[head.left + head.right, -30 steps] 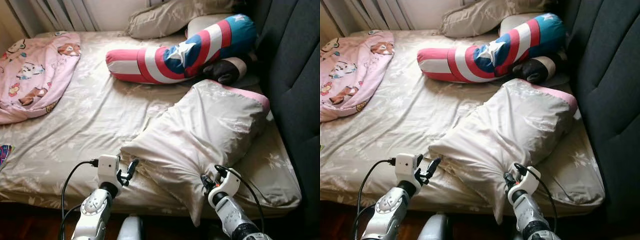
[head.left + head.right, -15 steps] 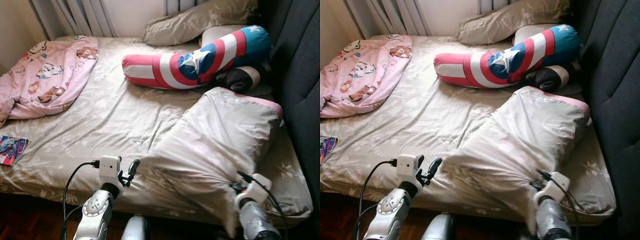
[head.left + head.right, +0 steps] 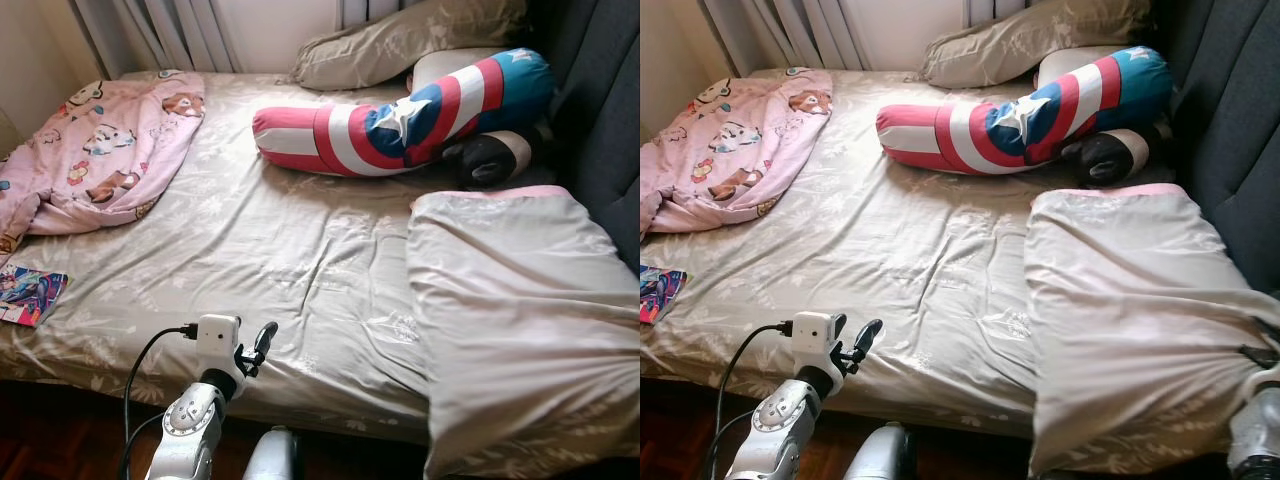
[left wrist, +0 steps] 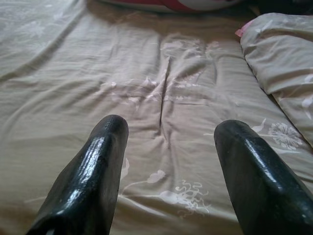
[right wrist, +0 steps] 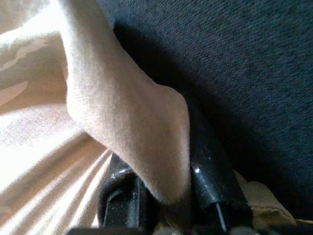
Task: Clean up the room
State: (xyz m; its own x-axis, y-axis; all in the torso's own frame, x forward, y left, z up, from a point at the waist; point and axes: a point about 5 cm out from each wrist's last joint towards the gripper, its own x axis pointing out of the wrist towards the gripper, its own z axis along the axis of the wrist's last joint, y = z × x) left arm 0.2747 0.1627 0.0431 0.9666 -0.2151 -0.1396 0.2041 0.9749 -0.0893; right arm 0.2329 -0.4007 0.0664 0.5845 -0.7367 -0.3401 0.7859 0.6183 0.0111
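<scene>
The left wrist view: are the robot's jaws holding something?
No, the left gripper has its jaws wide apart over the bare bed sheet, with nothing between them.

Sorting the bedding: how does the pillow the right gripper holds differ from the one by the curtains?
The near pillow is pale cream with a pink edge, pinched by the right gripper. The far pillow is darker beige and untouched. The near one lies along the headboard, the far one at the bed's far edge. Both bear a flower print.
</scene>
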